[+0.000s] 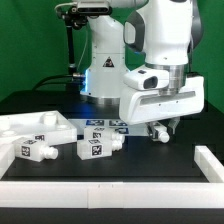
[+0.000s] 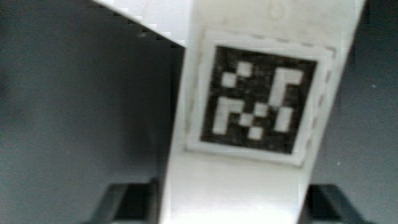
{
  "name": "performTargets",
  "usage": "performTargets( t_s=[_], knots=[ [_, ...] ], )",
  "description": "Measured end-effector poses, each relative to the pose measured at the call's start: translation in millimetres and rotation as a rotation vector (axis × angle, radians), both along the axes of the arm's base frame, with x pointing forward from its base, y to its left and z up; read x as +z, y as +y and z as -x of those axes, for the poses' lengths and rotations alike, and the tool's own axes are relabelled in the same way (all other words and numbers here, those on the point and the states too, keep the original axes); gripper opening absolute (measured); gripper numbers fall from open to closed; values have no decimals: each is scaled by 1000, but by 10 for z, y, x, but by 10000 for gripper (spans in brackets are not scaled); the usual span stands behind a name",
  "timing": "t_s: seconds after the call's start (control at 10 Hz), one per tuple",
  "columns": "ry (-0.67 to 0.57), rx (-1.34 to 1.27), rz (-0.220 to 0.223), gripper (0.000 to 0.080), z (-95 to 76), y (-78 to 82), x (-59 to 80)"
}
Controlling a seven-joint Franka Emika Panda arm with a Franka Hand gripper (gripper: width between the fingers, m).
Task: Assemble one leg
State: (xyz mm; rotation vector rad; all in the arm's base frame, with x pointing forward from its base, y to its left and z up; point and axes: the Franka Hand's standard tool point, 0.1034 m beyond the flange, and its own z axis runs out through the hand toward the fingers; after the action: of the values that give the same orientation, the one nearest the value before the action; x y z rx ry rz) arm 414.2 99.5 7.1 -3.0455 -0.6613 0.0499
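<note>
The leg (image 2: pixel 249 100) fills the middle of my wrist view: a white block standing lengthways, one square black-and-white tag facing the camera. A dark finger sits tight against each of its sides, so I read the end effector (image 1: pixel 162 130) as clamped on the leg. I can see its peg end only in the exterior view.

In the exterior view the end effector hangs just above the desk (image 1: pixel 150 160), between the desk's middle and the edge on the exterior view's right. The marker board (image 1: pixel 100 125) lies flat just beside it, toward the middle. Three spare legs (image 1: pixel 35 150) (image 1: pixel 95 148) lie on their sides closer to the near edge. The tabletop (image 1: pixel 15 128) sits at the edge on the exterior view's left, well apart from the leg I'm holding. A raised white border (image 1: pixel 100 190) runs along the near edge.

My guess is the step in hand is letting go of this leg where it lies on the desk. To carry it later to one of the tabletop's corner holes, I'd travel high enough to clear the spare legs, then stop above the hole. I'd square the leg over the hole before descending, and lower slowly. A tilted entry could jam the peg or shove the tabletop, so I'd correct any lean first
</note>
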Motion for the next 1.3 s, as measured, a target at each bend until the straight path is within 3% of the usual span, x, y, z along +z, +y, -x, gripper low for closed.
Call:
performTargets(
  t_s=[0.1,0.2,0.3,0.4,0.5,0.8,1.0,1.3],
  knots=[
    [0,0,0,474,0,0,0],
    [0,0,0,603,0,0,0],
    [10,4,4,603,7,-16,8],
    [48,30,23,642,-10,-128,155],
    [52,55,32,648,-90,-322,414],
    [75,71,35,648,-238,-932,807],
    [83,80,34,648,-203,-876,763],
    [88,88,28,648,-195,-921,731]
  ],
)
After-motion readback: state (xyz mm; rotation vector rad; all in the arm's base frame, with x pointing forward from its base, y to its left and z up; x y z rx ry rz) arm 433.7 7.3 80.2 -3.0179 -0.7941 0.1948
